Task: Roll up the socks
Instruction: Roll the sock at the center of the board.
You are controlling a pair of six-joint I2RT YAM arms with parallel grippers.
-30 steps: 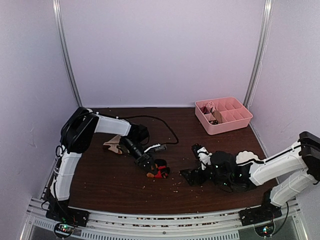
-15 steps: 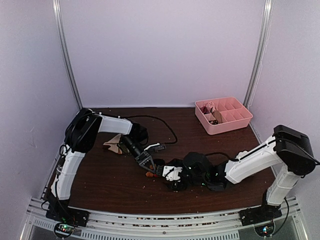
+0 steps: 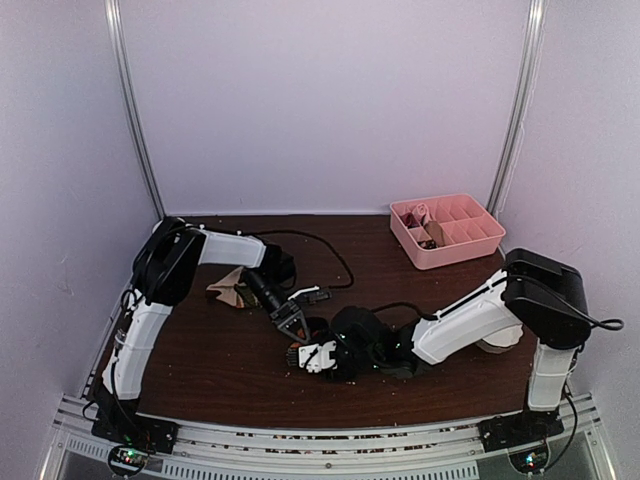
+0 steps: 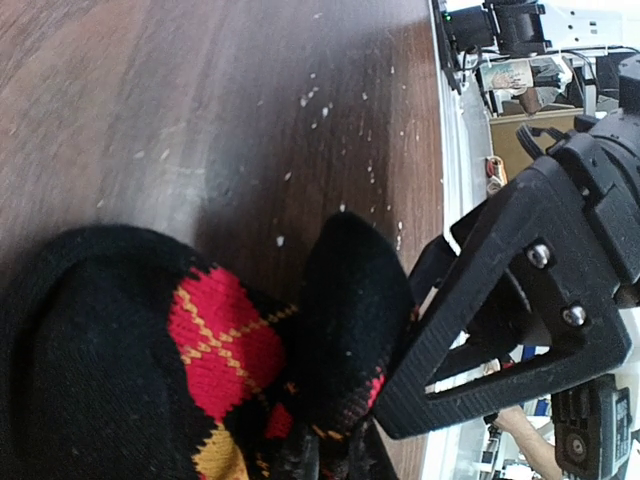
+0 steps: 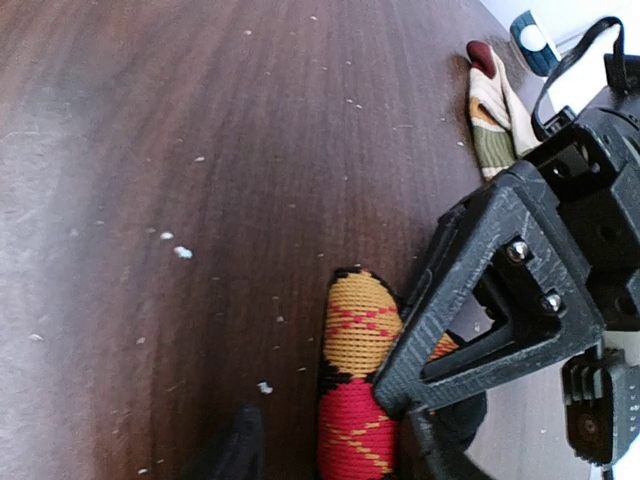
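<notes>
— Starting nearest the arm bases: where is the black fabric sock with red and orange argyle diamonds (image 4: pixel 150 350)?
— On the dark brown wooden table (image 3: pixel 200 370), towards the front and about midway between the two arms. It is bunched up, with pale crumbs (image 5: pixel 183 252) scattered around it.
— And the left claw (image 3: pixel 295 330)?
— Its jaws are together, pinching a fold of that sock.
— The right claw (image 3: pixel 305 352)?
— It reaches in from the right, and one black finger (image 5: pixel 480 300) lies against the sock's orange diamond. It is still closing and does not grip yet.
— Farther back?
— The beige-tan fabric sock with maroon and olive stripes (image 3: pixel 228 288) lies crumpled at the left, apart from both claws. At the far right stands a pink divided plastic tray (image 3: pixel 480 245) with a few small things in its left compartments.
</notes>
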